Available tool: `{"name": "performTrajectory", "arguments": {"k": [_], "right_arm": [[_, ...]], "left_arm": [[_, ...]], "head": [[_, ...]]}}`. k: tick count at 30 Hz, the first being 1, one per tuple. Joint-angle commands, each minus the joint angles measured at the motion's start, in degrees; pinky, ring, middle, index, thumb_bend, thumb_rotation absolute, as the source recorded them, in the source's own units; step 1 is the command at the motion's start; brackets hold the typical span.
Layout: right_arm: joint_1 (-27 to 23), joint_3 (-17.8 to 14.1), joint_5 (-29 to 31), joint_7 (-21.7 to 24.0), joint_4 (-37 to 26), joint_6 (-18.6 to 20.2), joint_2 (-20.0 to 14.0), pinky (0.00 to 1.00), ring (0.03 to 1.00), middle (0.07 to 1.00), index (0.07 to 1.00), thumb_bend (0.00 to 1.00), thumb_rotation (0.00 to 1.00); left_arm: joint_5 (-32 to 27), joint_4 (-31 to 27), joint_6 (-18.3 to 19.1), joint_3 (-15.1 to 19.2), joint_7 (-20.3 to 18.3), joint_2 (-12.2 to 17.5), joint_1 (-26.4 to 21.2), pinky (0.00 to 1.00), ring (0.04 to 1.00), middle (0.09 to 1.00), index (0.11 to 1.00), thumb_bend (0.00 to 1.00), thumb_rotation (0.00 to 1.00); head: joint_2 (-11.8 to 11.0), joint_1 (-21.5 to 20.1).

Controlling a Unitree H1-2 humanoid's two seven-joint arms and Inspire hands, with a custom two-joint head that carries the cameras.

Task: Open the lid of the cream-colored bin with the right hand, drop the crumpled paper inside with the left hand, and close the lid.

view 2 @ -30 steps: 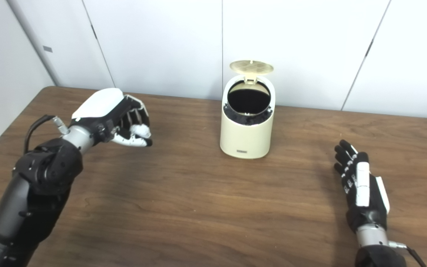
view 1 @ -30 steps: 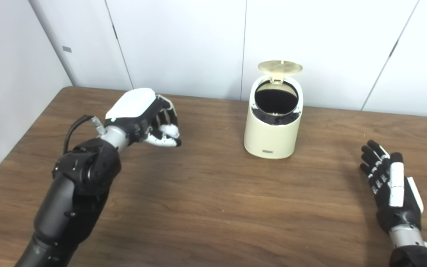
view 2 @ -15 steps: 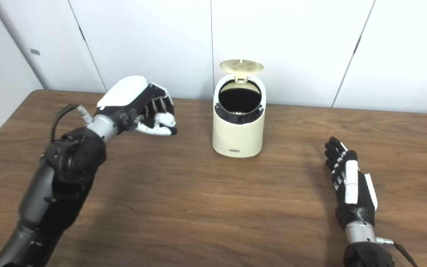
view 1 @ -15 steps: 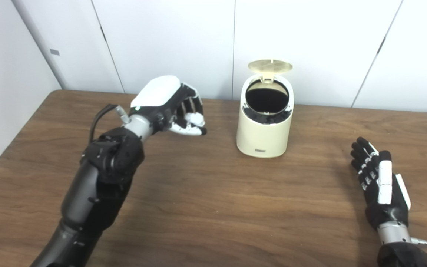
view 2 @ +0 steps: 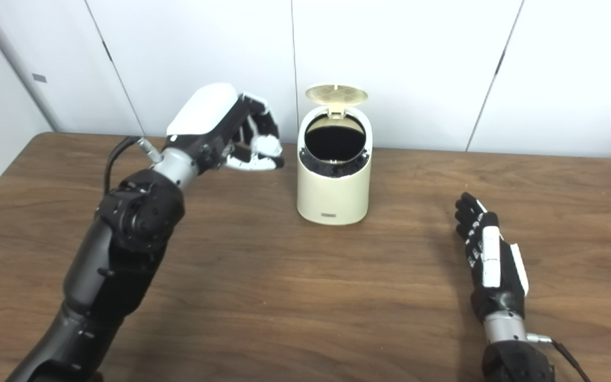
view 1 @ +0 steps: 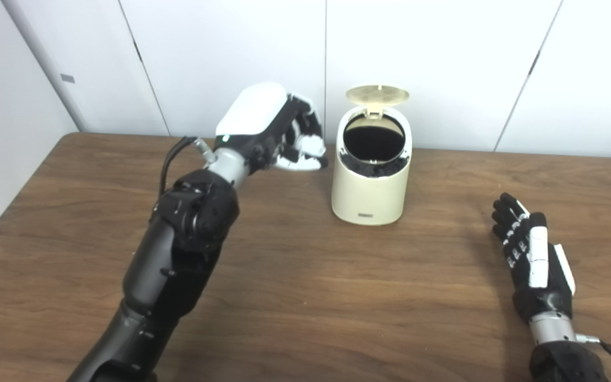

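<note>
The cream-colored bin (view 1: 371, 187) stands at the back of the wooden table (view 1: 305, 297), near the wall. Its round lid (view 1: 377, 95) is tipped up at the rear hinge, so the dark opening (view 1: 373, 142) shows. My left hand (view 1: 276, 130) is raised just left of the bin's rim, its fingers curled around a white lump, the crumpled paper (view 1: 307, 145), which is mostly hidden by them. My right hand (view 1: 529, 259) lies low over the table to the right of the bin, open, fingers stretched out and holding nothing.
White wall panels (view 1: 443, 63) rise right behind the bin. The table's left edge (view 1: 14, 201) runs along a side wall. Bare wood lies between the two arms in front of the bin.
My left hand has lifted and travelled right with the paper, from mid-left of the table to beside the bin's rim. The view has shifted too. My right hand has kept its place.
</note>
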Motion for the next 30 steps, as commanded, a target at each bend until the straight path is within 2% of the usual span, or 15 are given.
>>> {"name": "performTrajectory", "arguments": {"k": [1,6,10,12,17,22,30], "right_arm": [[-0.7,0.3,0.5,0.5,0.1,-1.0,0.3,0.94,0.928,0.899,0.875,0.6,1.0],[-0.7,0.4,0.5,0.4,0.1,-1.1,0.2,0.94,0.929,0.898,0.874,0.6,1.0],[-0.7,0.7,0.3,0.7,0.5,-1.4,0.2,0.94,0.929,0.9,0.879,0.61,1.0],[-0.7,0.7,0.5,0.7,0.4,-1.4,0.2,0.95,0.929,0.898,0.879,0.61,1.0],[-0.6,1.0,-0.1,0.1,0.3,-1.3,0.4,0.93,0.925,0.894,0.874,0.62,1.0],[-0.6,1.1,-0.3,-0.1,0.4,-1.6,0.5,0.93,0.927,0.895,0.879,0.61,1.0],[-0.6,1.0,-0.6,-0.3,0.4,-1.5,0.8,0.93,0.916,0.89,0.879,0.6,1.0]], "left_arm": [[1.0,-0.2,-1.0,0.3,2.7,-0.3,-3.4,0.4,0.427,0.53,0.467,0.48,0.0],[1.1,-0.1,-1.2,0.4,3.0,-0.5,-3.3,0.4,0.429,0.531,0.466,0.48,0.0],[3.6,1.8,0.3,-0.2,8.0,-5.4,-4.7,0.34,0.42,0.523,0.479,0.47,0.0],[3.8,2.3,0.1,0.0,9.4,-6.4,-4.9,0.31,0.435,0.544,0.49,0.47,0.0],[3.6,4.8,-1.1,-0.2,12.3,-8.8,-5.6,0.3,0.443,0.552,0.493,0.47,0.0],[4.0,7.9,-2.2,-1.5,14.7,-9.5,-6.5,0.34,0.451,0.547,0.47,0.47,0.0],[2.9,9.9,-3.0,-2.5,15.7,-9.4,-7.0,0.37,0.456,0.531,0.46,0.48,0.0]], "head": [[0.1,0.1],[0.1,0.1],[-0.3,-0.8],[-0.4,-1.0],[-0.5,-1.5],[-0.6,-1.8],[-0.5,-2.0]]}}
